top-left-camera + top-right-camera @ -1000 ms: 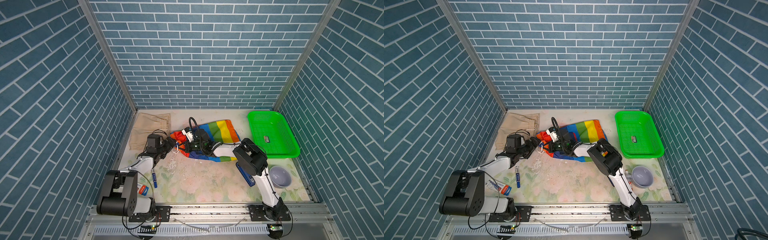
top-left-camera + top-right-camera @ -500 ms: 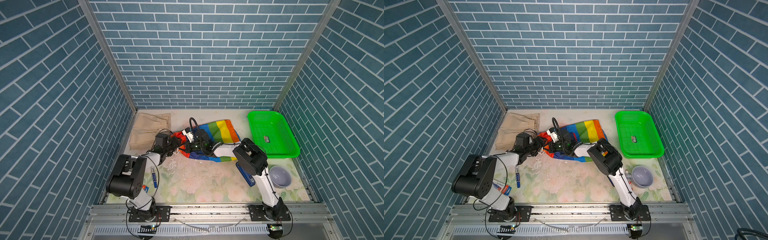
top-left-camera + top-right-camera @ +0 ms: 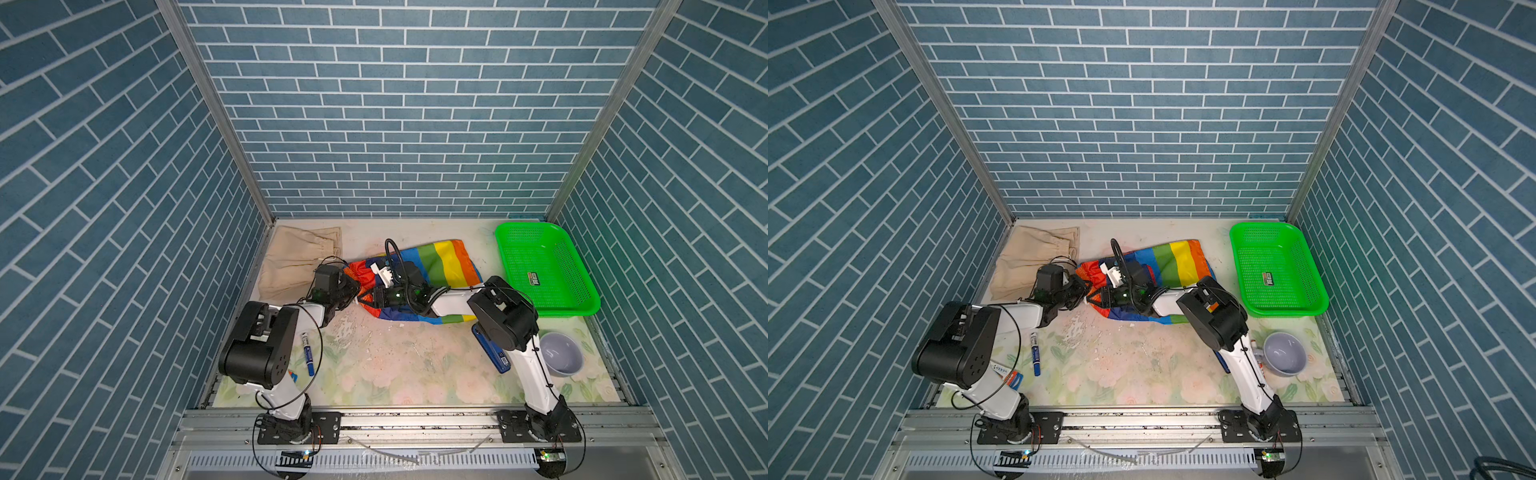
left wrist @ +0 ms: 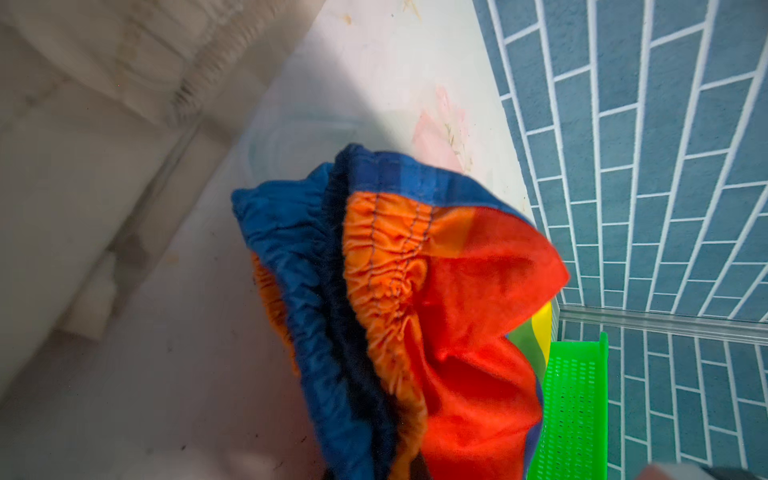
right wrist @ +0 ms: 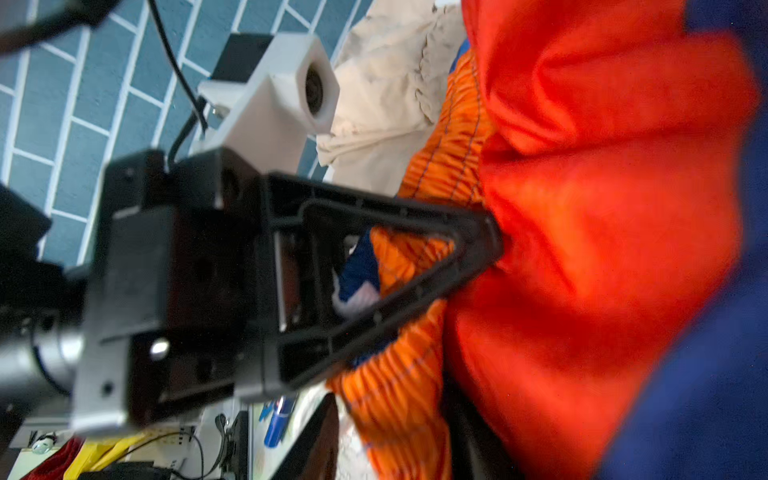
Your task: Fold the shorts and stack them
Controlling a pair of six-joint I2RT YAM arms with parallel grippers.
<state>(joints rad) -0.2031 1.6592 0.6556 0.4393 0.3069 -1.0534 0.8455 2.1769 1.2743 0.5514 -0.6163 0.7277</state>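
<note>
At mid-table: rainbow shorts gripped at the waistband

Toward the back of the table, the rainbow shorts are found bunched, with the beige shorts laid just beside them by the left wall. The left gripper is clamped on the orange waistband. The right gripper is placed at that same end; its jaws are partly open, though whether they are moving cannot be told.

Left arm is reaching low and forward, elbow folded. The left gripper is clamping, its fingers meeting at the tips on the rainbow shorts, with cloth bunching between them just behind the tips. Right arm is reaching across toward the middle, right gripper pointing at the left fingertips, just beside them; its jaws are partly open; can't tell whether they are moving.
</note>
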